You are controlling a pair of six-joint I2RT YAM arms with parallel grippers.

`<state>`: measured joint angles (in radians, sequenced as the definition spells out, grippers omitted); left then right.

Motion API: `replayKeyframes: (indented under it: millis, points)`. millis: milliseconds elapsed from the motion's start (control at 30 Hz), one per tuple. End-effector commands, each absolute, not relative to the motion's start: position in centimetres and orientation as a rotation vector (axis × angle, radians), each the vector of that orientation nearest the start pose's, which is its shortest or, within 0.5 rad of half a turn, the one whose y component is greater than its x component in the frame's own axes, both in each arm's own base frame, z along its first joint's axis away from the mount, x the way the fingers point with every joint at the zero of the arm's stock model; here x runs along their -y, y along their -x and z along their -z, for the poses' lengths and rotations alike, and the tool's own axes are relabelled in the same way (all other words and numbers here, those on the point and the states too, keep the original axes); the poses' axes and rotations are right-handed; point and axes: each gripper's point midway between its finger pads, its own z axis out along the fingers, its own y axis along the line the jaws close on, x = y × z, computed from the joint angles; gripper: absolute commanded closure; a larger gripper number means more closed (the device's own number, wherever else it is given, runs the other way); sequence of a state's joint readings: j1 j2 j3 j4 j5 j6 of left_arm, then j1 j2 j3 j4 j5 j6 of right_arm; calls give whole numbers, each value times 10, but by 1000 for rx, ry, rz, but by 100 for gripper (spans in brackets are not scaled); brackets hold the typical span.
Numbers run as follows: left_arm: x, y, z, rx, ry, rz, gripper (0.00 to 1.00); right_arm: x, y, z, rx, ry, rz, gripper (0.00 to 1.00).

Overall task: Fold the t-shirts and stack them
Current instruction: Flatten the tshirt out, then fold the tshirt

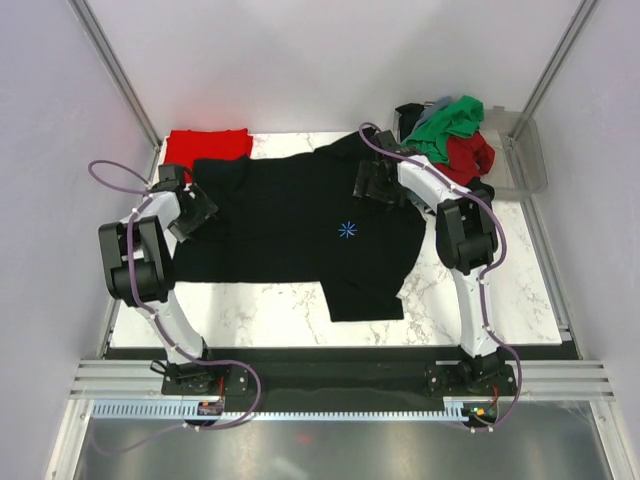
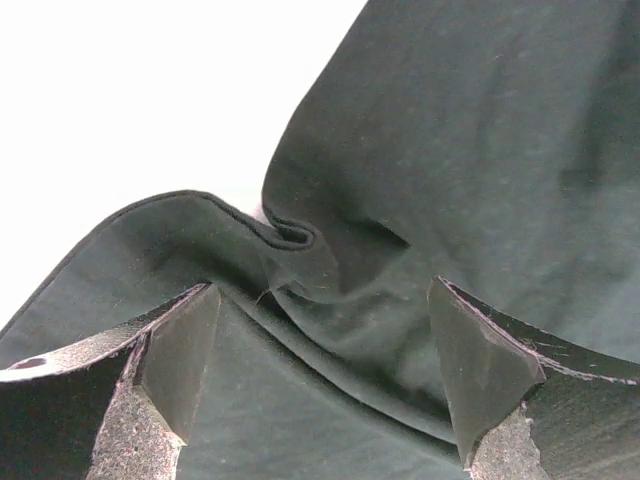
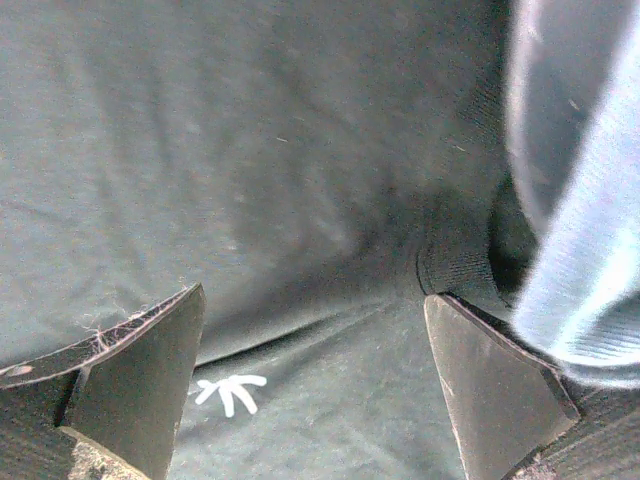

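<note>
A large black t-shirt [image 1: 290, 225] with a tiny blue chest mark [image 1: 347, 230] lies spread over the marble table. My left gripper [image 1: 195, 212] is low over the shirt's left edge. In the left wrist view the left gripper [image 2: 320, 400] is open, with a wrinkled black hem [image 2: 290, 235] lying between its fingers [image 2: 180, 370]. My right gripper [image 1: 378, 182] sits at the shirt's far right, near the collar. Seen from the right wrist, the right gripper [image 3: 315, 400] is open over black cloth, with the ribbed collar [image 3: 450, 260] by its right finger.
A folded red t-shirt [image 1: 207, 147] lies at the back left. A heap of t-shirts, green [image 1: 455, 118], red [image 1: 470, 155] and grey-blue [image 1: 437, 104], is piled at the back right in a clear bin [image 1: 528, 150]. Grey walls close in both sides.
</note>
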<state>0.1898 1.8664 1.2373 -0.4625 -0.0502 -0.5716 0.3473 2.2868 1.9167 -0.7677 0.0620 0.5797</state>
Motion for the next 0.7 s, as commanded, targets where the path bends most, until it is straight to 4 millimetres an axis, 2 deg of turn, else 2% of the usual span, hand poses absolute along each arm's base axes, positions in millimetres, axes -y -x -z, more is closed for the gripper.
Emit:
replayKeyframes:
  millis: [0, 33, 67, 100, 133, 167, 200, 233, 267, 300, 333, 367, 400, 433, 467, 500, 533, 567, 600, 667]
  points:
    - [-70, -420, -70, -2388, 990, 75, 9, -190, -521, -38, -2619, -253, -320, 2]
    - [-68, -416, -80, -2369, 984, 82, 8, -192, -522, -57, -2586, -236, -345, 2]
    - [-67, -411, -88, -2353, 984, 87, 8, -196, -520, -67, -2576, -220, -378, 2]
    - [-65, -398, -85, -2364, 991, 80, 8, -199, -518, -78, -2561, -195, -393, 2]
    - [-65, -389, -110, -2306, 976, 85, 7, -202, -514, -100, -2527, -176, -415, 2]
    - [-69, -380, -116, -2286, 987, 62, 7, -205, -510, -111, -2515, -157, -421, 2]
    - [-70, -363, -112, -2288, 1007, 44, 6, -205, -504, -120, -2505, -144, -415, 2]
    - [-72, -349, -129, -2228, 1039, 41, 6, -203, -492, -140, -2479, -139, -416, 2]
    - [-76, -337, -135, -2186, 1075, 15, 6, -208, -482, -146, -2474, -117, -412, 2]
    - [-77, -318, -123, -2186, 1121, 8, 5, -204, -474, -152, -2465, -121, -382, 2]
    - [-77, -309, -123, -2160, 1149, 7, 5, -201, -453, -158, -2468, -121, -376, 2]
    - [-80, -299, -137, -2073, 1185, 21, 5, -202, -440, -158, -2472, -116, -355, 2]
    - [-78, -284, -122, -2084, 1222, 11, 5, -193, -418, -135, -2526, -131, -305, 2]
    - [-78, -277, -122, -2048, 1261, 22, 5, -192, -403, -148, -2500, -152, -327, 2]
    - [-78, -270, -125, -2009, 1279, 33, 5, -192, -389, -143, -2513, -155, -331, 2]
    - [-77, -260, -113, -2010, 1315, 22, 5, -191, -378, -139, -2518, -162, -338, 2]
    - [-77, -255, -111, -1985, 1360, 29, 6, -182, -353, -127, -2546, -168, -335, 2]
    - [-80, -249, -106, -1970, 1393, 11, 7, -181, -340, -122, -2559, -177, -348, 2]
    - [-79, -240, -98, -1964, 1418, 2, 8, -176, -321, -104, -2600, -176, -337, 2]
    - [-85, -232, -91, -1931, 1472, -27, 9, -173, -303, -110, -2587, -174, -380, 2]
